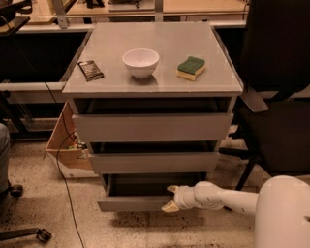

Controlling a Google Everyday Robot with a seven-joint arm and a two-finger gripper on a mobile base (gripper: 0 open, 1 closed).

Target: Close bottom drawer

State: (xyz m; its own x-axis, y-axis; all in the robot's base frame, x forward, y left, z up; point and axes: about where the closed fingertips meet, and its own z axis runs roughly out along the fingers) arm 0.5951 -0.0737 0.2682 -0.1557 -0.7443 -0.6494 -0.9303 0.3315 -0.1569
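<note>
Nearest the camera, at the lower right, the robot's rounded white body (286,215) is cut off by the picture's edges, and its white arm (220,197) reaches left from it, low above the floor. The claw (169,197) is at the right end of the bottom drawer (133,202). Its two pale fingers are spread apart, one over the top edge of the drawer's front and the other low against the front's face. Whether either finger presses on the metal is hard to make out. That drawer, the lowest of the grey cabinet's three, stands pulled out, with its shallow tray in shadow and its contents not discernible. The speckled floor (43,203) carries a dark cable (63,181), and a chair's castor leg (29,235) pokes in at the lower left, mostly out of view. Above, the middle drawer (152,162) and the top drawer (152,127) each jut forward, leaving dark gaps above them. An open cardboard box (63,145) sits on the floor left of the cabinet, partly hidden behind it. On the grey tabletop (160,36) a white bowl (140,62) stands in the middle, a dark packet (90,69) lies to its left and a green-and-yellow sponge (191,67) to its right, all apart. A black office chair (278,97) fills the right side, and desks (193,7) run along the back.
</note>
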